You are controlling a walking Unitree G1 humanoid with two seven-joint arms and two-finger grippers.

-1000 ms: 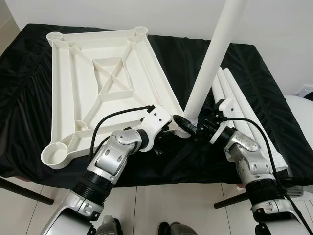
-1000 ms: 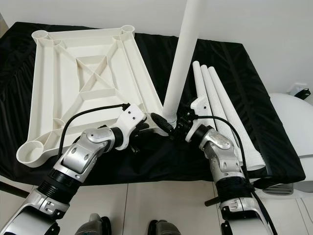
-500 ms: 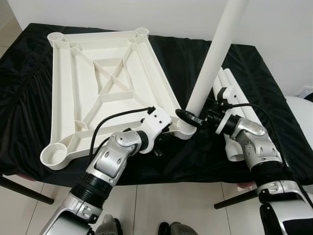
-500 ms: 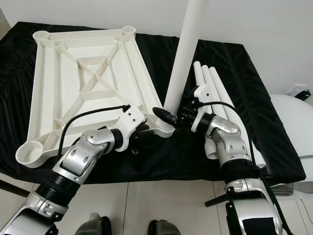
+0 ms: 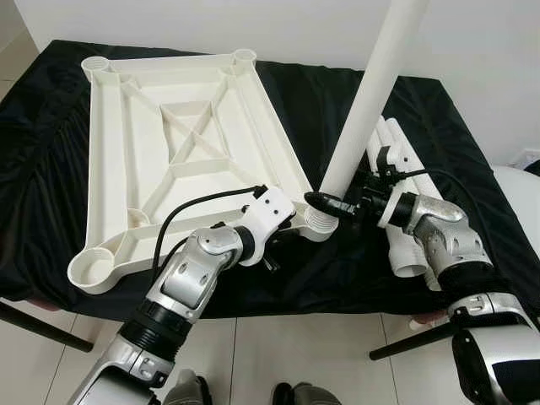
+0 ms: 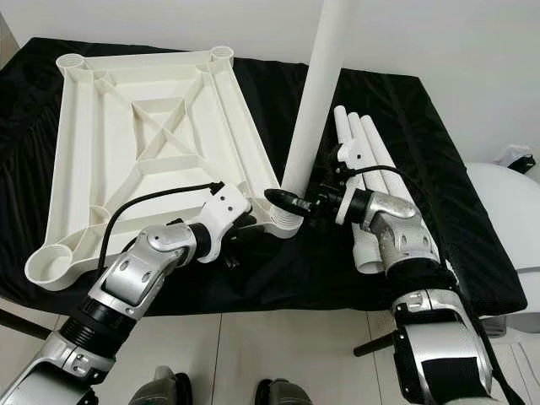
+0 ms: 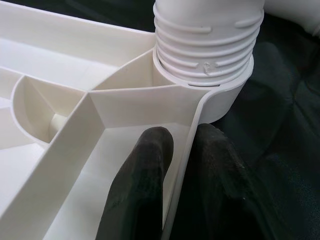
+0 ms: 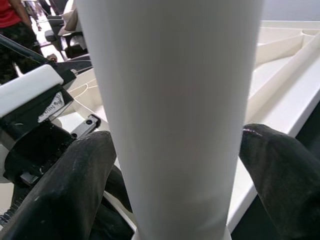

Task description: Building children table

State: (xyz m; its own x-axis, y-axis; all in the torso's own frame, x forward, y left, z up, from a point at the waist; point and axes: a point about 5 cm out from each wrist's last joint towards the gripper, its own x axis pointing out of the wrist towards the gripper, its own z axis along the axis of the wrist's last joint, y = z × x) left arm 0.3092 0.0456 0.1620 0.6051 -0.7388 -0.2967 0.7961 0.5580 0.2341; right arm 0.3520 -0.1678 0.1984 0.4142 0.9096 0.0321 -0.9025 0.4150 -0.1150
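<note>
**Leg standing in corner socket, both grippers on the work**

- White tabletop (image 5: 181,143) lies underside up on a black cloth (image 5: 51,152), taking the upper left and centre of the left eye view. Ribs form an X with a small rectangle at its middle. Round sockets at the corners; the near-left one (image 5: 91,268) sits open at lower left.
- Near-right corner socket (image 5: 316,224), just right of centre frame, carries a white leg (image 5: 371,93). The leg rises tilted toward the upper right and runs out of the top of the frame. In the left wrist view the leg's threaded end (image 7: 207,42) sits in the socket collar, several thread rings still showing above the rim.
- Left gripper (image 7: 181,165): narrow, pinching the tabletop's thin edge wall just beside that socket, one finger (image 7: 142,185) inside the wall, the other outside on the cloth side.
- Right gripper (image 8: 175,180): closed around the leg low down, close above the socket; black fingers (image 8: 70,185) press on either side of the white tube. In the left eye view it reaches in from the right, centre frame.
- Three spare legs (image 6: 375,177) lie side by side on the cloth at the right, behind the right arm.
- Pale tiled floor (image 5: 278,346) along the bottom.
</note>
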